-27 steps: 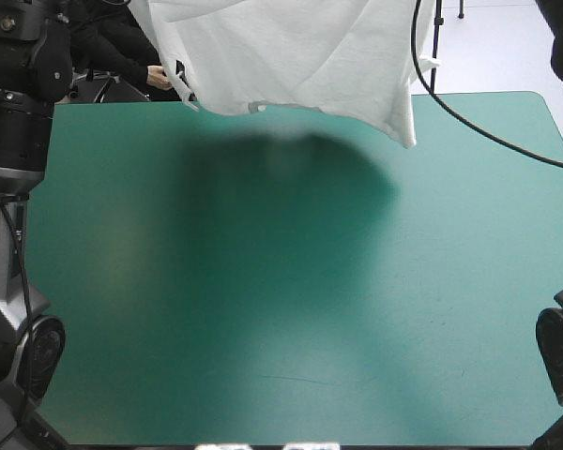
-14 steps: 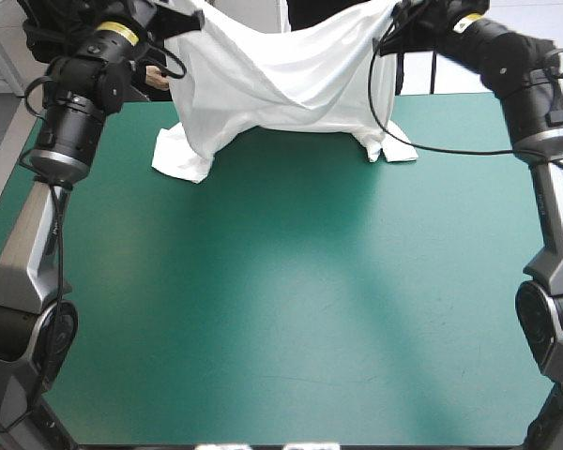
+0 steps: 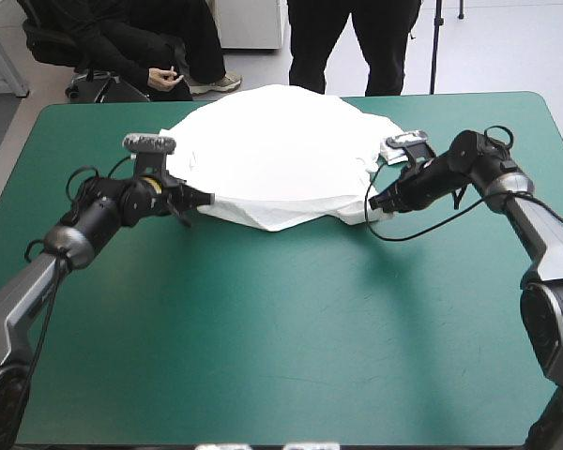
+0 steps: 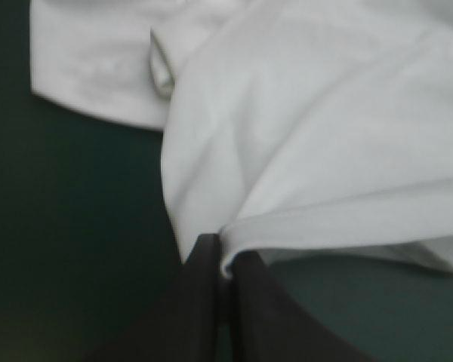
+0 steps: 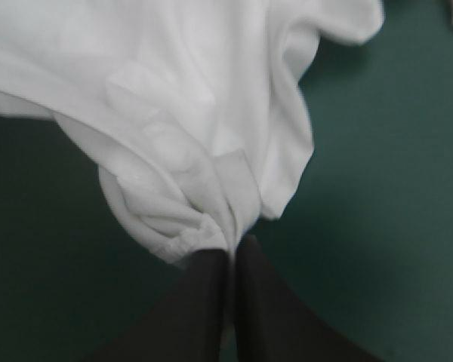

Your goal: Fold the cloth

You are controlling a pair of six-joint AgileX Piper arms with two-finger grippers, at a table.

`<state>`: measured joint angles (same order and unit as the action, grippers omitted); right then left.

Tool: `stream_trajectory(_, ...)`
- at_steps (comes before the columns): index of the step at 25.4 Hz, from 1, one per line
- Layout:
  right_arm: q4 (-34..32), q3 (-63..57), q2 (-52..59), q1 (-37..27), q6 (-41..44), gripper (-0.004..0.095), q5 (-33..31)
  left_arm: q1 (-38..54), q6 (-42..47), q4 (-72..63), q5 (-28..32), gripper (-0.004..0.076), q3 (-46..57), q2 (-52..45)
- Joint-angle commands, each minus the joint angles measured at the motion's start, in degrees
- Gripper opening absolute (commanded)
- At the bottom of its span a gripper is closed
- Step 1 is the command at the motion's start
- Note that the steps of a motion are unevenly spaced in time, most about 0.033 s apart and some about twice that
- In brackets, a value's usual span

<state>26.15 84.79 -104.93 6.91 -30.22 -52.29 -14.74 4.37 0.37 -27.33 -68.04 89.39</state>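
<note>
I've got the white short-sleeved T-shirt [image 3: 272,164] lying in a billowed mound on the far half of the teal-green table cover [image 3: 281,337]. My left gripper [image 3: 203,198] and right gripper [image 3: 373,201] each pinch one end of its near edge, held low, I judge, to let it settle flat

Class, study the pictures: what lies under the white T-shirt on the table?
The T-shirt rests on the teal-green cover, which shows beside it and nearer the robot. The left gripper and right gripper pinch its near corners. Anything else beneath the cloth is hidden.
</note>
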Motion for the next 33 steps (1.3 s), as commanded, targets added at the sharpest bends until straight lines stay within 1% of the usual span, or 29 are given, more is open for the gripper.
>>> stream_trajectory(1, 1.34, -6.52, 7.86, -0.45, -0.63, -0.0015, -0.83, -0.35, 0.19, -4.48, 1.34, -0.0017, 11.87, -11.25)
stream_trajectory(2, 1.34, -8.65, 9.48, -0.45, -0.75, -0.0015, -0.96, -0.50, 0.19, -5.31, 0.46, -0.0017, 14.02, -12.94)
stream_trajectory(4, 1.34, -17.42, 17.04, -0.32, -0.90, -0.0015, -1.19, -3.49, -0.01, -5.83, -6.15, -0.0017, 21.71, -20.13)
stream_trajectory(5, 1.34, -19.80, 19.18, -0.04, -0.90, -0.0015, -1.05, -4.72, -0.01, -5.73, -8.38, -0.0017, 23.16, -22.26)
stream_trajectory(6, 1.34, -24.06, 22.89, 0.34, -0.63, -0.0015, -0.88, -6.19, -0.01, -5.83, -13.13, -0.0017, 25.20, -24.91)
stream_trajectory(7, 1.22, -26.33, 24.84, 0.66, 0.00, -0.0015, -0.88, -6.71, 0.12, -5.83, -16.52, -0.0017, 26.22, -26.39)
stream_trajectory(8, 1.58, -30.63, 28.50, 0.76, 1.08, -0.0015, -1.95, -7.11, 0.00, -6.29, -20.61, -0.0017, 27.36, -28.35)
stream_trajectory(9, 1.72, -32.55, 30.30, 0.76, 1.52, -0.0015, -3.09, -7.11, 0.00, -6.86, -23.16, -0.0017, 28.09, -29.89)
stream_trajectory(10, 1.72, -35.72, 33.48, 0.76, 2.38, -0.0015, -5.85, -7.11, 0.00, -6.95, -25.99, -0.0017, 28.72, -32.10)
stream_trajectory(15, 1.72, -41.90, 41.87, 0.76, 5.43, -0.0015, -11.04, -7.11, 0.00, -7.35, -34.38, -0.0017, 30.35, -38.94)
stream_trajectory(21, 0.76, -45.07, 51.38, 0.76, 9.01, -0.0015, -18.07, -7.11, 0.00, -8.17, -42.10, -0.0017, 33.87, -46.47)
stream_trajectory(24, 0.69, -45.44, 54.66, 0.76, 10.33, -0.0015, -19.21, -7.11, 0.00, -10.32, -45.13, -0.0017, 34.21, -49.51)
stream_trajectory(30, 0.69, -45.56, 56.05, 0.76, 13.20, -0.0006, -19.21, -7.11, 2.16, -12.36, -45.01, -0.0015, 34.21, -50.81)
stream_trajectory(31, 0.33, -45.56, 56.05, 0.76, 13.20, 0.0013, -19.21, -7.11, 2.27, -12.36, -44.87, -0.0009, 34.21, -50.56)
stream_trajectory(33, -0.60, -45.69, 56.05, 0.76, 13.94, 0.0089, -19.08, -7.11, 1.93, -12.49, -44.14, 0.0041, 34.21, -50.29)
